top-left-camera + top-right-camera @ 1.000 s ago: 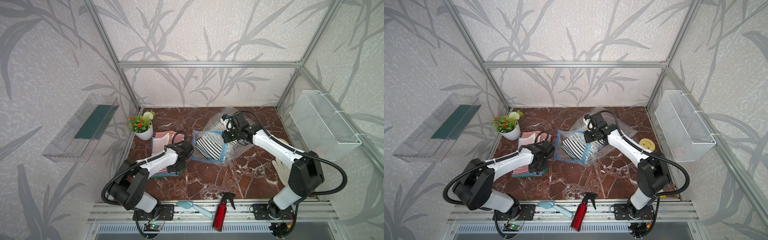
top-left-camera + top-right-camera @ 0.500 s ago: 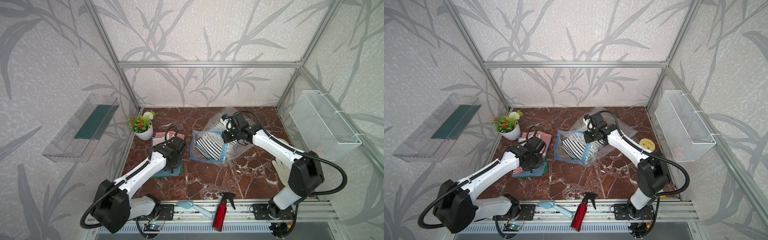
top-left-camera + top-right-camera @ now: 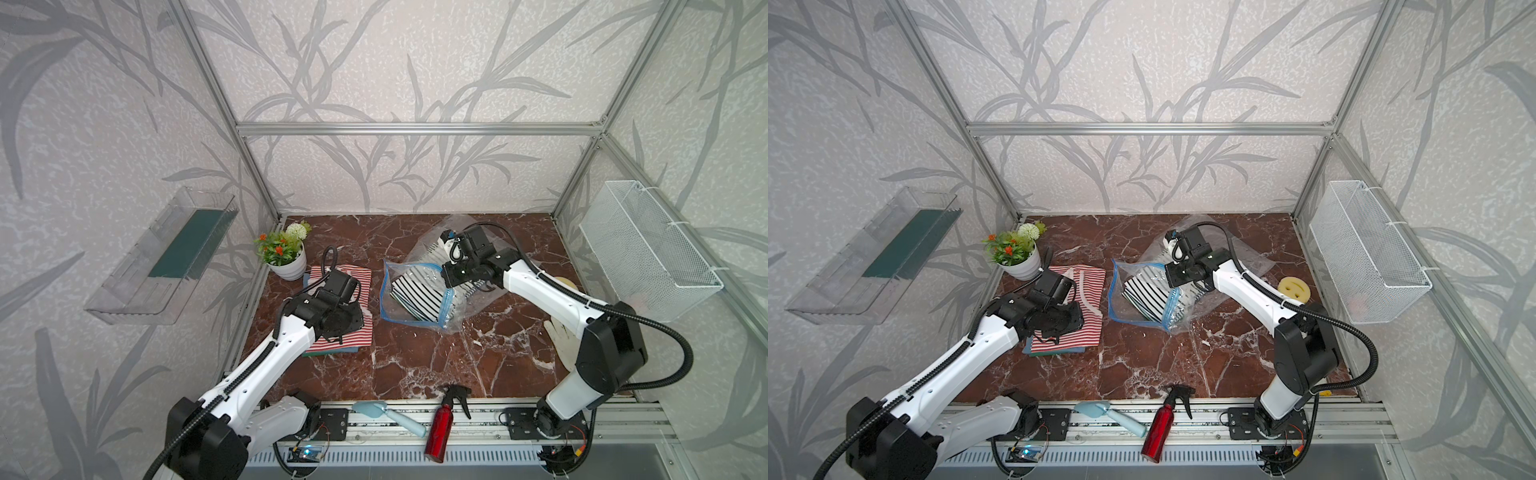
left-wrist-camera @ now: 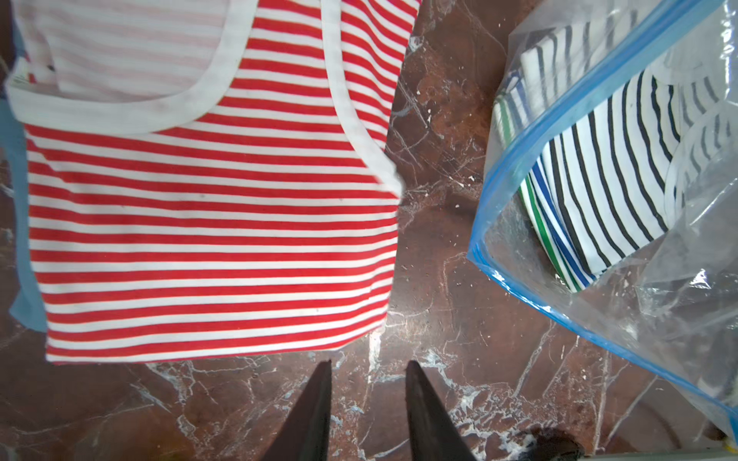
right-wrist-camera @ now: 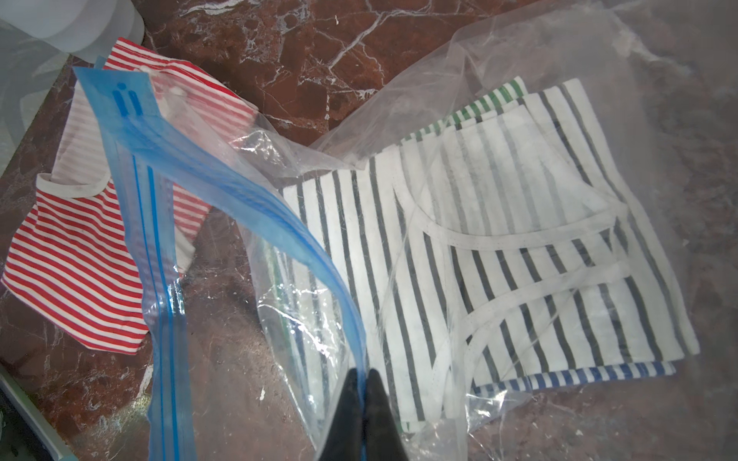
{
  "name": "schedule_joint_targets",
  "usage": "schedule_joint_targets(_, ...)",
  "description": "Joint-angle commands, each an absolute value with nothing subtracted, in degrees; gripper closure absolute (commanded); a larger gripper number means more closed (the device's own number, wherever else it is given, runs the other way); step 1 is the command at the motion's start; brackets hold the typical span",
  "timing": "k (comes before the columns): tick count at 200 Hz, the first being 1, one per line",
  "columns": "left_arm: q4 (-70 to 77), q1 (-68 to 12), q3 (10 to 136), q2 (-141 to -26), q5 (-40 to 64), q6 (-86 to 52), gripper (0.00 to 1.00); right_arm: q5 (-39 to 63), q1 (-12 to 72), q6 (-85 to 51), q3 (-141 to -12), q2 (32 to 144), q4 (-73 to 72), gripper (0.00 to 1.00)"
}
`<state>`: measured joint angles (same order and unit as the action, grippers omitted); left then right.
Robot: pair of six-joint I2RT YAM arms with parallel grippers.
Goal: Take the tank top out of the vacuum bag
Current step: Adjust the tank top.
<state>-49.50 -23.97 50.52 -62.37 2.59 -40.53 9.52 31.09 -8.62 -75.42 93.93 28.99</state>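
On the marble table [image 4: 439, 299], the red-striped tank top [image 4: 207, 223] lies outside the vacuum bag [image 4: 679, 311].
Left gripper [image 4: 368, 362], shut a second ago, is now partly open and empty beside the top's hem; right gripper [image 5: 362, 373] still pinches the bag's blue strip [image 5: 255, 207].

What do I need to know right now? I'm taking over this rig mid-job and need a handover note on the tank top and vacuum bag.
The left gripper is open and empty, above bare table beside the red-striped tank top.
The right gripper is shut on the blue zip strip of the vacuum bag, holding its mouth up.
Done: the red-striped tank top lies outside the bag, on a blue garment.
Left: a black-striped tank top is inside the bag, with other striped pieces under it. The likely next move is the left gripper going back down to the red-striped tank top.
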Motion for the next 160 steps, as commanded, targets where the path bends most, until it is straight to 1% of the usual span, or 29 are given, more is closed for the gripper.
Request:
schedule_joint_targets(1,-51.4,-20.9,50.9,-61.2,-5.5,-41.2,0.66,9.5,31.3,-8.8,-76.5,94.6,30.3,1.00)
schedule_joint_targets(20,-52.2,-14.7,50.7,-63.5,-11.4,-43.2,0.66,9.8,31.3,-8.8,-76.6,94.9,30.0,1.00)
schedule_joint_targets(38,-50.9,-8.2,49.7,-66.4,-11.0,-44.1,0.67,10.2,31.3,-8.8,-76.9,95.2,30.5,1.00)
schedule_joint_targets(53,-51.6,-5.2,48.6,-67.3,-12.0,-45.6,0.67,10.1,31.4,-8.6,-76.7,94.6,30.6,1.00)
schedule_joint_targets(75,-52.5,-2.7,45.1,-65.5,-13.4,-48.5,0.67,9.5,31.4,-8.2,-75.9,94.0,30.1,1.00)
schedule_joint_targets(94,-52.0,-0.9,41.8,-63.9,-11.3,-49.4,0.69,10.4,31.3,-8.4,-75.8,94.0,29.8,1.00)
schedule_joint_targets(135,-52.5,-0.7,37.6,-62.2,-8.7,-50.7,0.71,12.3,31.4,-8.6,-75.2,94.2,28.3,1.00)
schedule_joint_targets(160,-50.5,-0.7,36.9,-63.1,-5.9,-50.1,0.69,12.7,31.3,-8.3,-75.2,94.6,27.9,1.00)
